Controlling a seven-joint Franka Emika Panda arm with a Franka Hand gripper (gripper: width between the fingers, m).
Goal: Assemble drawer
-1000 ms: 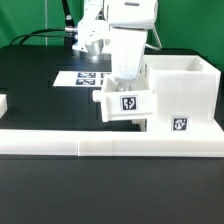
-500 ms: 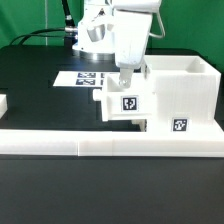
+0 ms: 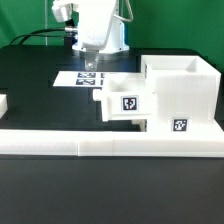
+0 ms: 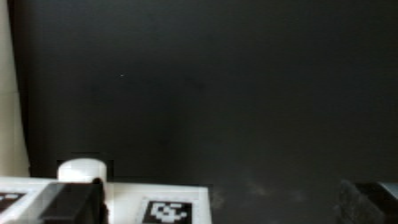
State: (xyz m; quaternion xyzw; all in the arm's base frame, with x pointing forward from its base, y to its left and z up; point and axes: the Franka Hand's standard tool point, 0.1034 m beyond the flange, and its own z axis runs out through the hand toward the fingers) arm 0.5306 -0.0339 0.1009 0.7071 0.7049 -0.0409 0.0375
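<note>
The large white casing [image 3: 185, 90] stands at the exterior view's right, against the border wall. A white tray [image 3: 125, 101] with a square tag on its front sticks out of the casing's left side, partly pushed in. My gripper [image 3: 91, 64] hangs apart from the tray, above the black table, behind and to the left of the tray. In the wrist view its dark fingers [image 4: 71, 205] stand wide apart with nothing between them, over the black table, with the tray at the bottom of the view. The gripper [image 4: 222, 205] is open and empty.
The long low white border wall [image 3: 110, 146] runs along the table's front. A small white part [image 3: 3, 103] shows at the exterior view's left edge. A black cable [image 3: 40, 33] trails behind the arm's base.
My gripper has let go of the tray, risen and moved left over the black table. The tray stays partly in the casing.
</note>
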